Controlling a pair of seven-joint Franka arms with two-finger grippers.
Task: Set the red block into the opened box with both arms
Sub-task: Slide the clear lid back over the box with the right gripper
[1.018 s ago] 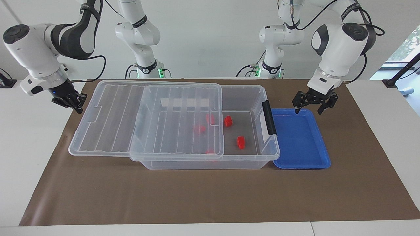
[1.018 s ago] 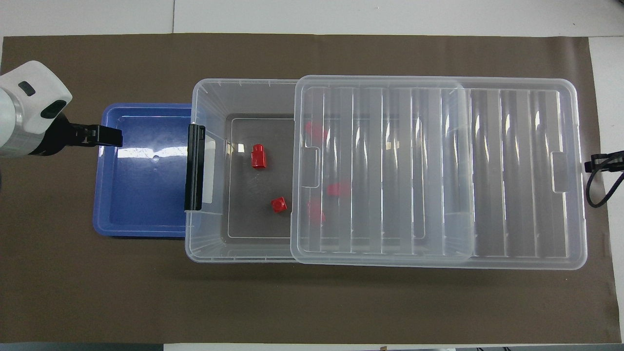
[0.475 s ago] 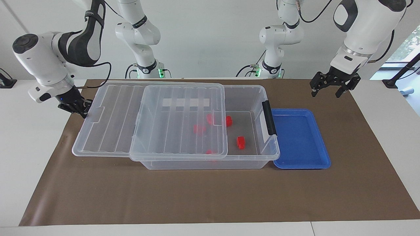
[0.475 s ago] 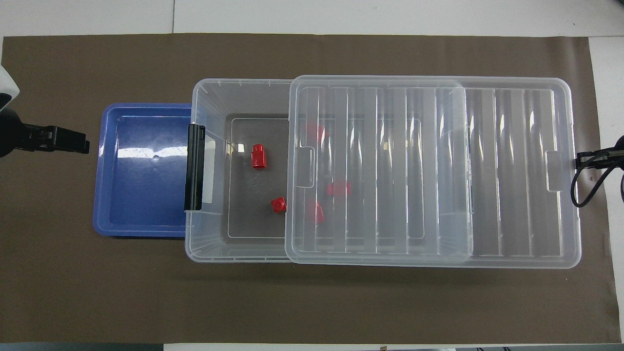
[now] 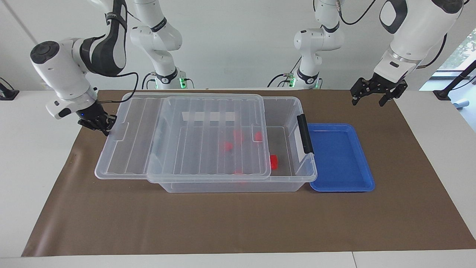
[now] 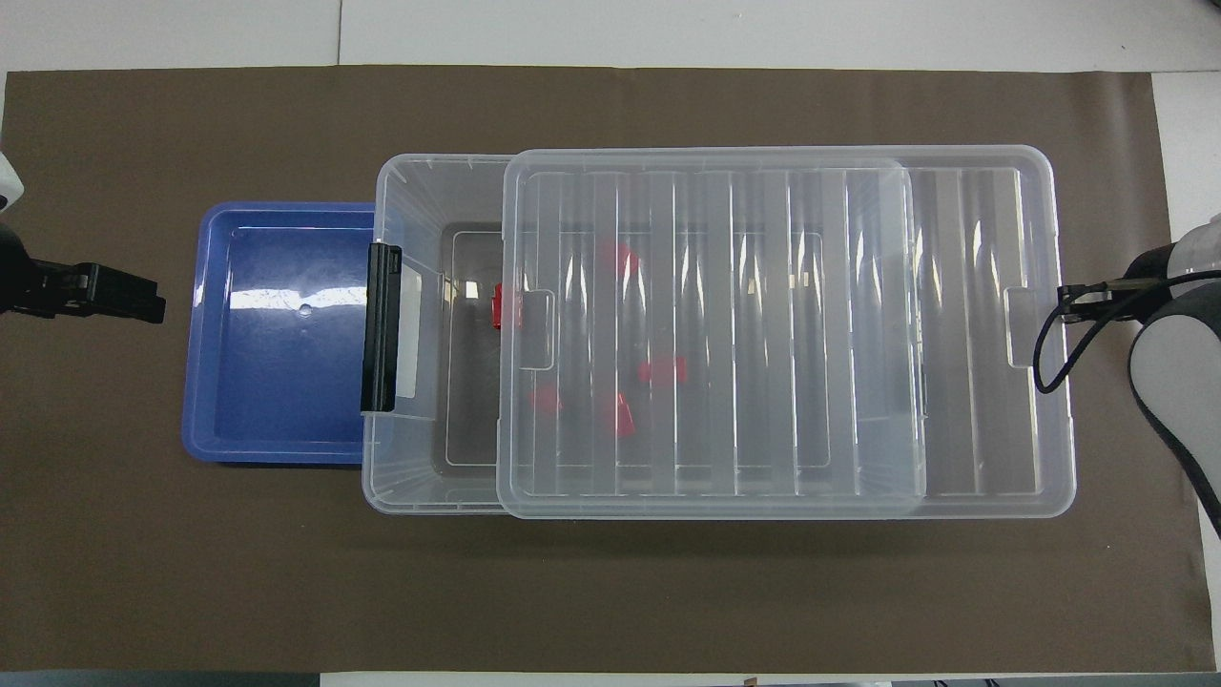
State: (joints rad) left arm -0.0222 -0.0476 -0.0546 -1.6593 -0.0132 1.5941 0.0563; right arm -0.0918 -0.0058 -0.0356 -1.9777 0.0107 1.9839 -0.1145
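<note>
The clear box (image 5: 293, 178) (image 6: 410, 191) stands mid-table with its ribbed lid (image 5: 186, 137) (image 6: 782, 324) lying across most of it. Only a strip by the black latch (image 5: 305, 134) is uncovered. Several red blocks lie inside. One red block (image 5: 273, 162) shows at the lid's edge, another (image 6: 496, 307) wholly under it, and others (image 6: 620, 415) blur through the lid. My right gripper (image 5: 99, 123) (image 6: 1073, 294) is shut, its tips against the lid's end rim. My left gripper (image 5: 373, 95) (image 6: 143, 298) hangs open and holds nothing, up over the mat beside the tray.
A shallow blue tray (image 5: 338, 156) (image 6: 277, 382) with nothing in it sits against the box's latch end, toward the left arm's end of the table. A brown mat (image 5: 238, 223) covers the table under everything.
The right gripper has slid the lid toward the latch end, covering more of the box and its blocks. The left gripper rose off the tray's corner and drew away.
</note>
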